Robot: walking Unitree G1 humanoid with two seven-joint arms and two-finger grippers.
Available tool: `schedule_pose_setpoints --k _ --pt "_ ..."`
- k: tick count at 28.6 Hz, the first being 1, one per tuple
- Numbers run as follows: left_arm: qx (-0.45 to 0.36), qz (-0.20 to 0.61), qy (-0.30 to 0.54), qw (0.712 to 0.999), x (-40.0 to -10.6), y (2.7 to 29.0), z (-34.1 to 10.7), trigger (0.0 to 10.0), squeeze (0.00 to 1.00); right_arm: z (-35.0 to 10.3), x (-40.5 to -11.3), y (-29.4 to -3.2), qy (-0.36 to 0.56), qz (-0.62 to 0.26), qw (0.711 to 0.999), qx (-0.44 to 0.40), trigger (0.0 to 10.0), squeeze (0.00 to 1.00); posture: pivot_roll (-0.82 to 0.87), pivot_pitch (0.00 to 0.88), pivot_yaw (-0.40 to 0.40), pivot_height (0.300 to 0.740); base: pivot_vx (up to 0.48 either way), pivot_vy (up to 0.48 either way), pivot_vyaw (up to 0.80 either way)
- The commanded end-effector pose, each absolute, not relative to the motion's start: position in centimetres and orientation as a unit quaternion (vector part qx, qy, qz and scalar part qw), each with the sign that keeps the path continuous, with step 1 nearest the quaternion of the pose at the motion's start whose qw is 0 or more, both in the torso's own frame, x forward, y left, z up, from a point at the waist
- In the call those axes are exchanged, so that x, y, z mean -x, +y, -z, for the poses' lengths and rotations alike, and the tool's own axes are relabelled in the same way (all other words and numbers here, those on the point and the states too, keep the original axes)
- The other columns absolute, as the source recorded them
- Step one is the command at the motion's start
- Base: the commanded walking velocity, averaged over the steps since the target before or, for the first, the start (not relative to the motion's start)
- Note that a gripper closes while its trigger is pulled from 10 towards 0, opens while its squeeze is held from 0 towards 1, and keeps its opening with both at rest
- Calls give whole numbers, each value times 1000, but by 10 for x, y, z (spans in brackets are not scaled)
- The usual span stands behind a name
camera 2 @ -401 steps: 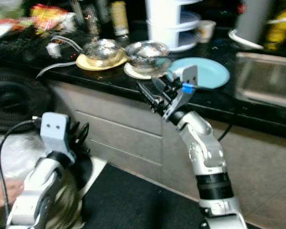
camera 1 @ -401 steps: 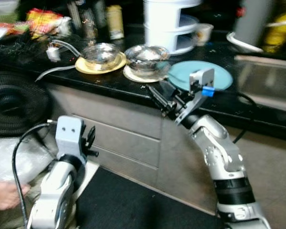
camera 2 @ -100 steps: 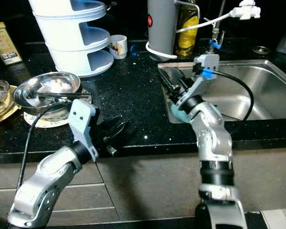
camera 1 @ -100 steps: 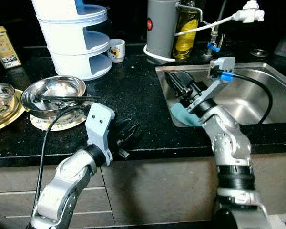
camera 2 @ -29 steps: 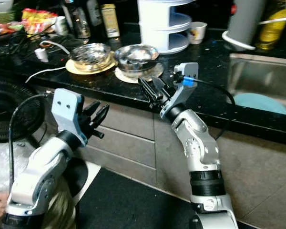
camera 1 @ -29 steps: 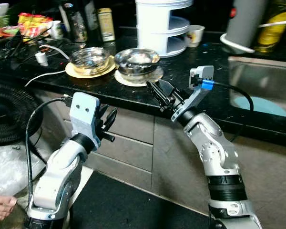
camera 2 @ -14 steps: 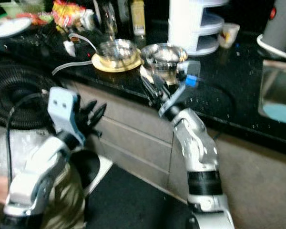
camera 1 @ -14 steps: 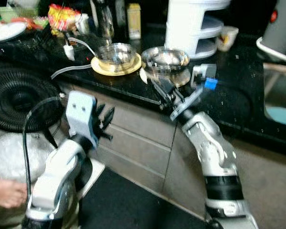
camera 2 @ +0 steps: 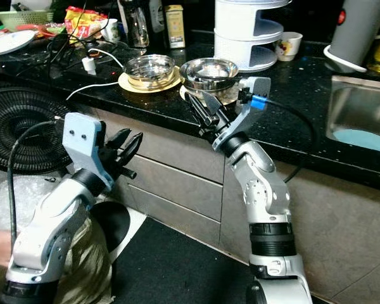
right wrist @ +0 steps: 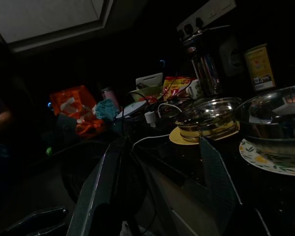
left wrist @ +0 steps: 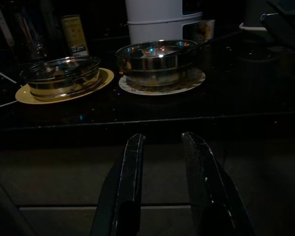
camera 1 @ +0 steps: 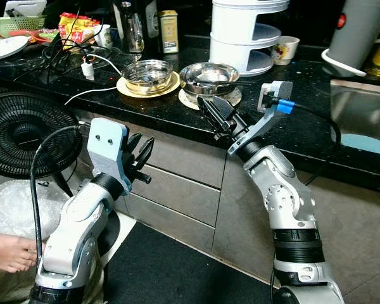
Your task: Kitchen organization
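Steel bowl (camera 1: 209,74) on its patterned plate (camera 1: 231,97) sits near the bench (camera 1: 145,107) edge; my right end effector (camera 1: 216,115) hovers beside it, fingers apart. Left wrist view: left end effector (left wrist: 162,162) parted, above bench level. I'd raise before reaching.

2 steel bowls (camera 1: 208,75) on plates, prob. upright
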State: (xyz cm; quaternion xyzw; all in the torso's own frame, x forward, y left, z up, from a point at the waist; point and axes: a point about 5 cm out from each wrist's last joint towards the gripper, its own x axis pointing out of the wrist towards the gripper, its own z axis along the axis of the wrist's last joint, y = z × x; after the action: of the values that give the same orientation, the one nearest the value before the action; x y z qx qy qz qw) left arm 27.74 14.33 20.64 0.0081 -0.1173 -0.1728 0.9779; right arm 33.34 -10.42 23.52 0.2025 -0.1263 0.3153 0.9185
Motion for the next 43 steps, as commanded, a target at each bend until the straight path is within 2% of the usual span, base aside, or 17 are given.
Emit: schedule_pose_setpoints --k 1,13,20,26,32,37,43 --pt "-10 158 -138 978 -277 150 -214 10000 0 -242 -330 -96 -138 -338 907 -208 10000 0 48 0 3 740 0 0 0" --pt "-1 157 -147 977 -276 152 -218 10000 0 -239 -332 -94 -134 -324 916 -195 10000 0 50 0 7 740 0 0 0" --pt "5 163 -154 975 -276 150 -223 10000 0 -245 -329 -91 -141 -348 895 -240 10000 0 52 0 6 740 70 0 0" --pt "12 166 -159 973 -276 149 -226 10000 0 -246 -329 -91 -141 -351 891 -251 10000 0 53 0 7 740 264 0 0" --pt "11 166 -157 973 -276 149 -226 10000 0 -243 -331 -97 -135 -342 891 -265 10000 0 55 0 7 740 273 0 0" --pt "11 157 -159 975 -275 155 -227 10000 0 -246 -333 -109 -142 -333 888 -285 10000 0 59 0 5 740 279 0 -800" --pt "11 153 -161 975 -274 157 -229 10000 0 -260 -334 -127 -179 -323 859 -355 10000 0 61 0 6 740 279 0 -608"
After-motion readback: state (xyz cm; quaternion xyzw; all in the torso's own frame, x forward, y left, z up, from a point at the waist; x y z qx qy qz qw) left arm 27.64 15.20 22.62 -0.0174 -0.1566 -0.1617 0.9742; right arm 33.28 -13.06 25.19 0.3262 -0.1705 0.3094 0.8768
